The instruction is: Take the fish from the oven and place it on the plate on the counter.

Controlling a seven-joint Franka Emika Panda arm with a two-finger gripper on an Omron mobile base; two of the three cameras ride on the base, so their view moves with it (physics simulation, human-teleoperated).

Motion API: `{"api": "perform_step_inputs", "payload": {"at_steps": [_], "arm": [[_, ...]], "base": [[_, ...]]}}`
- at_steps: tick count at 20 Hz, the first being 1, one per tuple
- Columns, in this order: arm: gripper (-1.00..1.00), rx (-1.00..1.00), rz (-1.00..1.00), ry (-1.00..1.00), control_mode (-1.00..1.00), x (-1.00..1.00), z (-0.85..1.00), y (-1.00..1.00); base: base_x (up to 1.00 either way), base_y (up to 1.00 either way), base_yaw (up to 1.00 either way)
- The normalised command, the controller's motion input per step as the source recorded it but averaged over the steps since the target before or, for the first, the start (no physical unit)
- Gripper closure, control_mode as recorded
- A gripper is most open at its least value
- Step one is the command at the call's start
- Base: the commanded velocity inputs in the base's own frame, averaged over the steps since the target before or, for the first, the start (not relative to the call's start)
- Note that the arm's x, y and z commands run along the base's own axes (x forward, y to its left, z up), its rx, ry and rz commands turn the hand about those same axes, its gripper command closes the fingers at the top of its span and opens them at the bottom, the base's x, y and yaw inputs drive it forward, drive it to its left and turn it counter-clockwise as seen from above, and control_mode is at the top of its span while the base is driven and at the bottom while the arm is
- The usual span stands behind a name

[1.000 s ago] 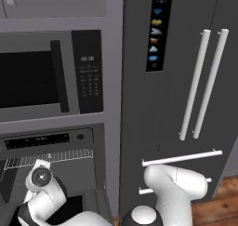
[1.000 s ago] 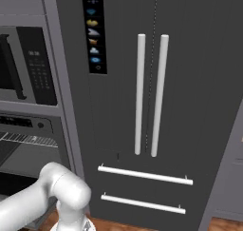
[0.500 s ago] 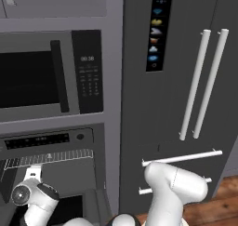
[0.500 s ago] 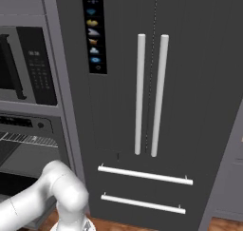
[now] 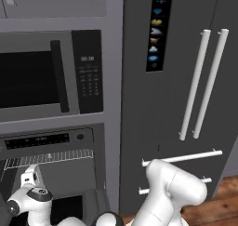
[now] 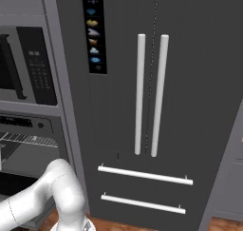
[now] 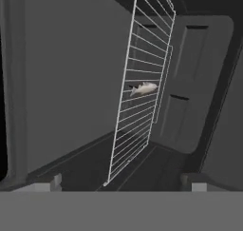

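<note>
Thin white wire rack — matt grey oven walls.

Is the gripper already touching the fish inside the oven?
Apart. In the hand view the fish lies far back on the wire rack, while the gripper fingertips sit at the bottom, with dark oven floor between.

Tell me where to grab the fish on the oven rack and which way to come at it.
Grip the fish across its slender mid-body, where it is narrow enough for the fingers to straddle. It lies flat on the wire rack deep inside the oven, so come straight in through the open front above the rack, then close on its sides. The end effector looks open, with its tips well apart and far short of the fish.
</note>
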Motion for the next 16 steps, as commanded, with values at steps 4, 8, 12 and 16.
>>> {"api": "perform_step_inputs", "payload": {"at_steps": [4,8,12,16], "arm": [[-1.00,-0.19,0.00,-0.21,-1.00,0.46,-0.41,0.00],[-1.00,-0.05,0.03,-0.20,-1.00,0.55,-0.23,0.00],[-1.00,0.00,0.05,-0.10,-1.00,0.55,-0.27,0.02],[-1.00,-0.01,0.05,-0.02,-1.00,0.34,-0.52,0.10]], "base": [[0.00,0.00,0.00],[0.00,0.00,0.00],[0.00,0.00,0.00],[0.00,0.00,0.00]]}}
